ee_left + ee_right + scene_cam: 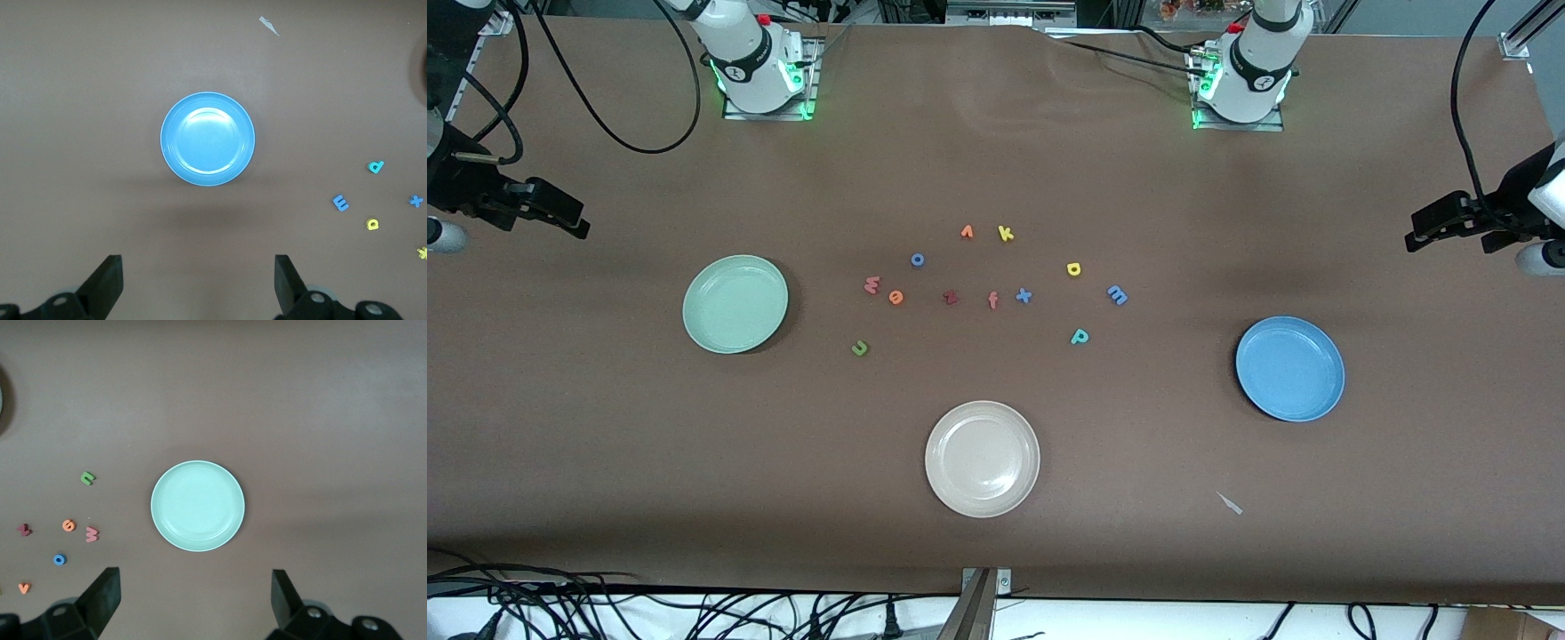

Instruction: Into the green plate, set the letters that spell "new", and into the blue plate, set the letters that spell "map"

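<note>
Both grippers wide, empty: left gripper (199, 283) over blue plate (207, 139) | right gripper (193, 597) over green plate (197, 506) | letters between plates, untouched

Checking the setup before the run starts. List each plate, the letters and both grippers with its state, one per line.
Pale mint-green round plate: upright, nothing in it.
Medium-blue round plate: upright, nothing in it.
Beige-white round plate: upright, nothing in it.
Small foam letters: all lying loose on the brown table, none in a plate.
Left gripper: open, holding nothing, over the table.
Right gripper: open, holding nothing, over the table.
</note>
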`<state>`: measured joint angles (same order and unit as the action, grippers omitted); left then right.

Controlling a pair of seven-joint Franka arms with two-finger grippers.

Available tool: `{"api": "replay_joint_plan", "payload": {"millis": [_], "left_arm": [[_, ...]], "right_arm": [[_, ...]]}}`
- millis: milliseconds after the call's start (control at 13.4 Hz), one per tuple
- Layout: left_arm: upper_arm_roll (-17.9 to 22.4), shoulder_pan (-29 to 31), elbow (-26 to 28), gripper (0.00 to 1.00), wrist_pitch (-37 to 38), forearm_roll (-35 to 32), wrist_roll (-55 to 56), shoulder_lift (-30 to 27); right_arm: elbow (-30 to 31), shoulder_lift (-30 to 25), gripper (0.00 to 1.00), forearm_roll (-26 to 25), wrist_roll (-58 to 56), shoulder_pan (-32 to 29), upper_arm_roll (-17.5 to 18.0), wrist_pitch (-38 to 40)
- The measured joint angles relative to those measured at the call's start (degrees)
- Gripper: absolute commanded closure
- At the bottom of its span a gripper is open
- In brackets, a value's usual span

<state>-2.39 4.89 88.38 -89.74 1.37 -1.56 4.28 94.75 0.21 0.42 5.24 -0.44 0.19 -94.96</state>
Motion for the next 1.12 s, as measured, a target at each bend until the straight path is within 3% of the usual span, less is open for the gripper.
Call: {"api": "replay_joint_plan", "payload": {"millis": [299,1121], "left_arm": [[0.02,0.16,-0.14,0.00,0.00,0.00,0.00,0.00],[0.00,0.36,-0.15,0.00,0.00,0.00,0.00,0.01]], "right_arm": [[0.00,0.06,0.00,0.62,0.00,0.13,1.88,-0.01],[0.05,0.27,0.00,0.65,0.01,0.09,1.91,0.40]]}}
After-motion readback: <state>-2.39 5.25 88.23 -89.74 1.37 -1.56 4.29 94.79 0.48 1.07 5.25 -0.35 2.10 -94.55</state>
